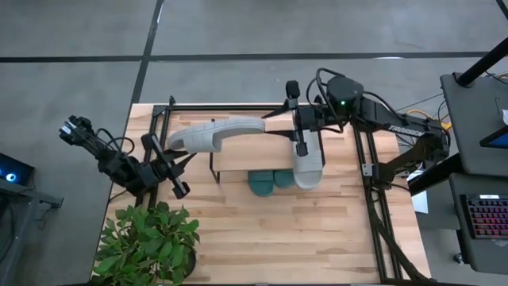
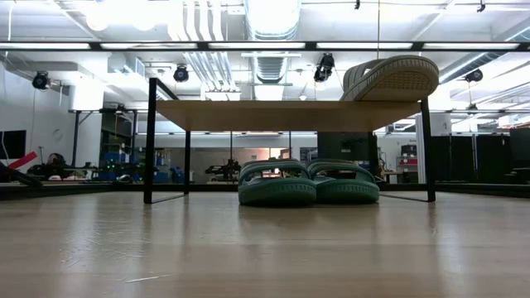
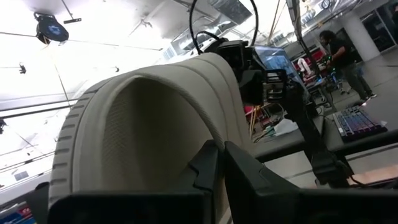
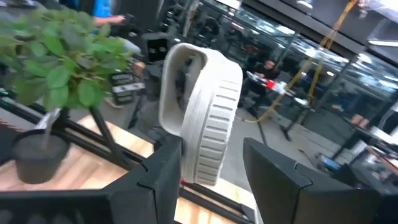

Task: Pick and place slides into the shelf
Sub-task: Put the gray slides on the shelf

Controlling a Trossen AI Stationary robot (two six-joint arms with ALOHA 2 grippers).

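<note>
Two teal slides (image 2: pixel 308 184) sit paired under the shelf (image 1: pixel 254 151); the left gripper (image 1: pixel 164 167) grasps one grey slide (image 1: pixel 214 133) over its board, the right gripper (image 1: pixel 297 119) is open near that slide's free end.

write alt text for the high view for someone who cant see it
Seen from above, the left arm holds a pale grey slide over the wooden shelf: the left gripper grips one slide lying across the shelf's left part, the right gripper is open near that slide's free end, and another rests at the shelf's right end. Two teal slides peek out underneath, and a potted plant stands at the table's corner.
</note>
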